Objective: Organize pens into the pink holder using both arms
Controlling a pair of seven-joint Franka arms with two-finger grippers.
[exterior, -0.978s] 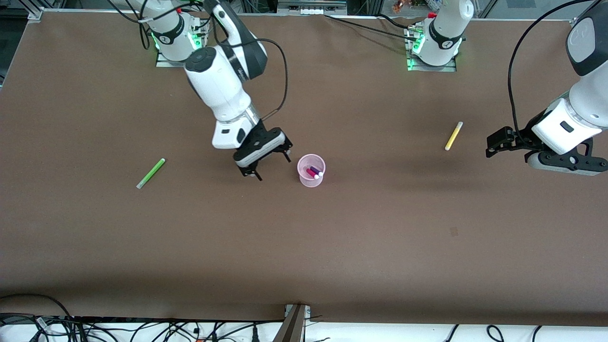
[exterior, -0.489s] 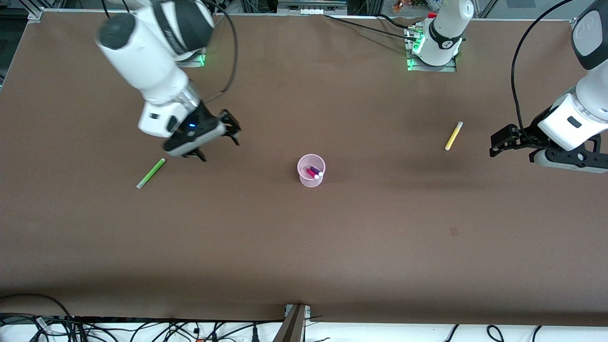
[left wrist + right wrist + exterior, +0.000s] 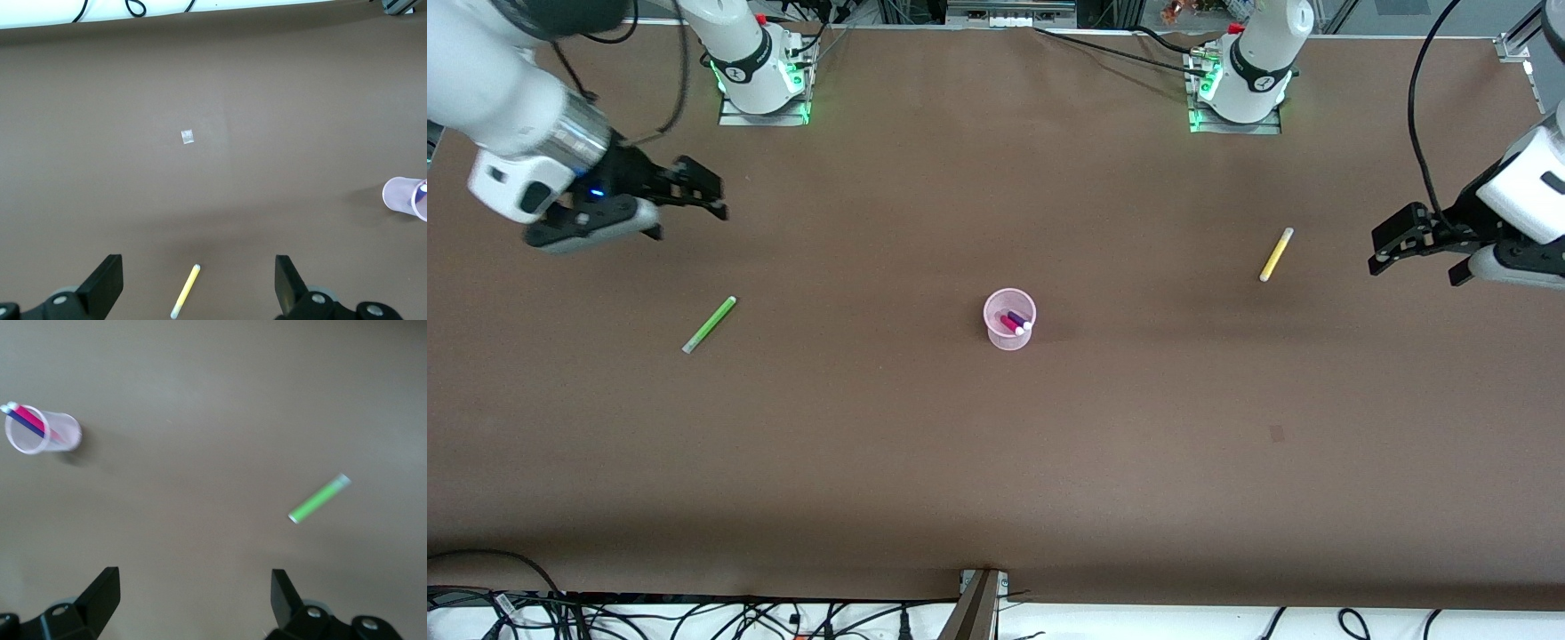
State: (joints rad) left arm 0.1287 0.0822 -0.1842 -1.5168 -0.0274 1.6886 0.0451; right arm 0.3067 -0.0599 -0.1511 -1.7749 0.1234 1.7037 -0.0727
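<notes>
At the middle of the desk (image 3: 996, 462) stands the pink holder (image 3: 1009, 320), upright, with the magenta pen (image 3: 1009, 324) and the purple pen (image 3: 1019, 318) already leaning inside it. The green pen (image 3: 710, 324) lies flat toward the right arm's end, the yellow pen (image 3: 1276, 254) flat toward the left arm's end, both well apart from the holder.

The right tool (image 3: 694, 194) hangs empty with fingers spread over bare desk near the green pen. The left tool (image 3: 1400, 242) hangs empty and spread near the yellow pen.

Observe these hazards:
- Each pen is thin and lies flat; a shallow descent would probably close above it, a misaligned one could roll it away.
- The holder looks light; a pen brought in low may tip it and spill both stored pens.
- If both arms reach the holder together, they may collide.
</notes>
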